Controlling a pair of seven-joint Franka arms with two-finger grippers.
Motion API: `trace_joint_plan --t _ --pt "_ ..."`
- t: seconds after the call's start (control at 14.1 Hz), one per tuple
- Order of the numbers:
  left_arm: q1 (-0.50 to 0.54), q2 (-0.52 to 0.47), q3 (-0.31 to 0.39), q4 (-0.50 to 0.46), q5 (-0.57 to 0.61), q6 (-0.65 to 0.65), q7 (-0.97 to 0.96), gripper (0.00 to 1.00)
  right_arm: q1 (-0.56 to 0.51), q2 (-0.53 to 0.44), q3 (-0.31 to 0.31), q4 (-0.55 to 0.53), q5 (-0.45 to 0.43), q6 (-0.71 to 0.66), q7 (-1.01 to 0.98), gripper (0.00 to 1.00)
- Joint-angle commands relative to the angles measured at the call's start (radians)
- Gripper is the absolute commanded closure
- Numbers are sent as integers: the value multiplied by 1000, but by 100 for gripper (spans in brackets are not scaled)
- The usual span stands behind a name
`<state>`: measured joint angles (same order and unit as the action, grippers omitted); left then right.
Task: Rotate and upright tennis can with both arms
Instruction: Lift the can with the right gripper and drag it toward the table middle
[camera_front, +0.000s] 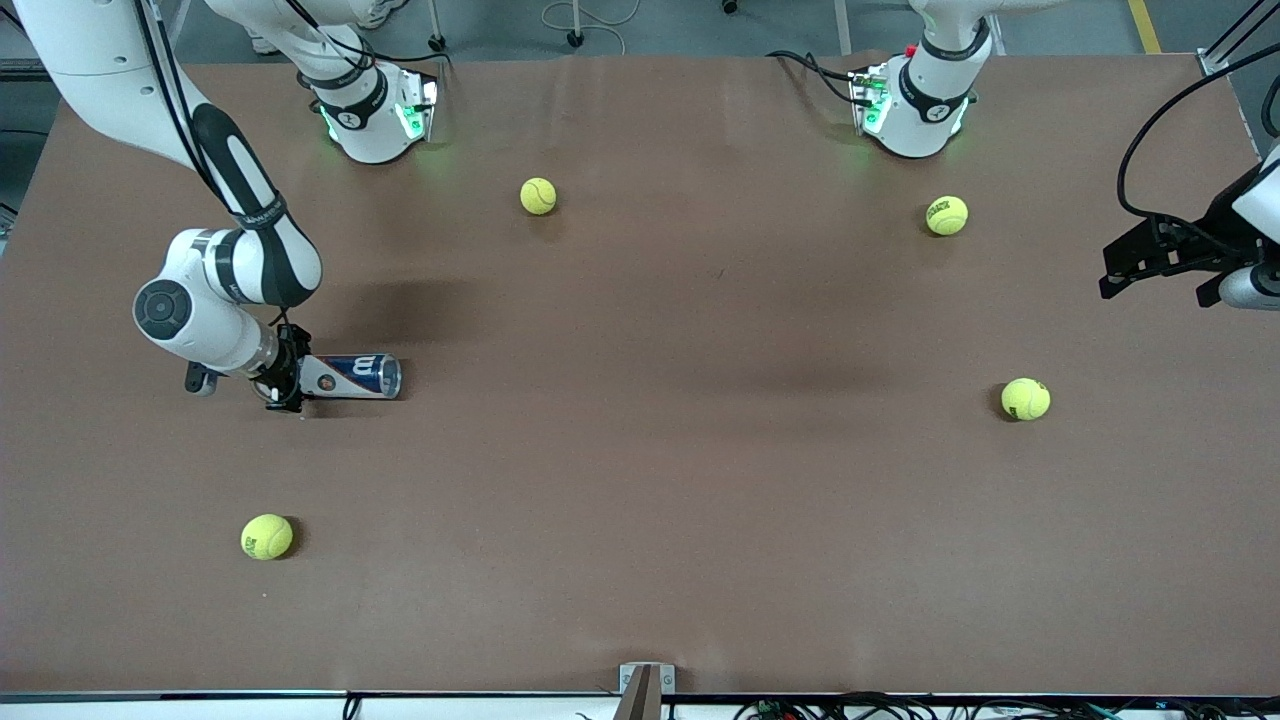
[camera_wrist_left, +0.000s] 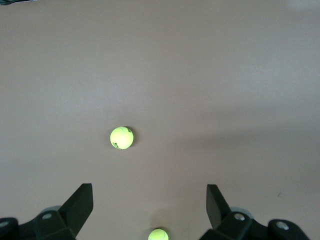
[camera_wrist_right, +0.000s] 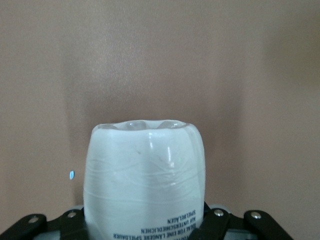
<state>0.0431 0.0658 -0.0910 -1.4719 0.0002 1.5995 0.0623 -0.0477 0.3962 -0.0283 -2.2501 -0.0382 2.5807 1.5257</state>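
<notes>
The tennis can (camera_front: 352, 375) lies on its side on the brown table (camera_front: 640, 480) at the right arm's end, its white, navy and red label showing. My right gripper (camera_front: 284, 381) is shut on the can's outer end, low at the table. In the right wrist view the can (camera_wrist_right: 145, 165) fills the space between the jaws of the right gripper (camera_wrist_right: 145, 226). My left gripper (camera_front: 1125, 264) waits open and empty, up in the air over the left arm's end of the table. In the left wrist view its fingers (camera_wrist_left: 80, 202) stand wide apart around nothing.
Several yellow-green tennis balls lie scattered: one near the right arm's base (camera_front: 538, 196), one near the left arm's base (camera_front: 946, 215), one toward the left arm's end (camera_front: 1025, 399), one nearer the camera than the can (camera_front: 267, 537). The left wrist view shows two balls (camera_wrist_left: 121, 137), (camera_wrist_left: 158, 234).
</notes>
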Motion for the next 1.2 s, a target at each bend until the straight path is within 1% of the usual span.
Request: trace_joint_plan --t 0.0,0.14,0.28,0.42,0.57,0.71,0.78,0.99,1.13 --pt "4 -23 -4 -16 11 -10 5 0 3 -14 13 -17 15 -19 1 36" --pt "4 -23 -6 -16 12 -10 5 0 5 -28 34 -9 17 -71 5 36" --pt "4 -23 -4 -16 12 -9 5 0 6 -48 94 -2 73 -103 5 36" --pt "3 -23 -4 -16 14 -9 5 0 6 -59 154 21 87 -129 10 36" --pt "4 -23 -6 -16 14 -10 7 0 8 -77 223 36 119 -132 17 36" --pt "4 -23 -6 -16 12 -9 10 0 25 -73 274 75 121 -152 48 36" --pt "4 -23 -6 -16 12 -9 13 0 51 -71 283 86 121 -152 65 36" --pt "8 -23 -6 -16 12 -9 19 0 196 -62 280 165 119 -155 190 36" --pt "8 -23 -6 -16 12 -9 21 0 248 -37 281 220 121 -155 235 36"
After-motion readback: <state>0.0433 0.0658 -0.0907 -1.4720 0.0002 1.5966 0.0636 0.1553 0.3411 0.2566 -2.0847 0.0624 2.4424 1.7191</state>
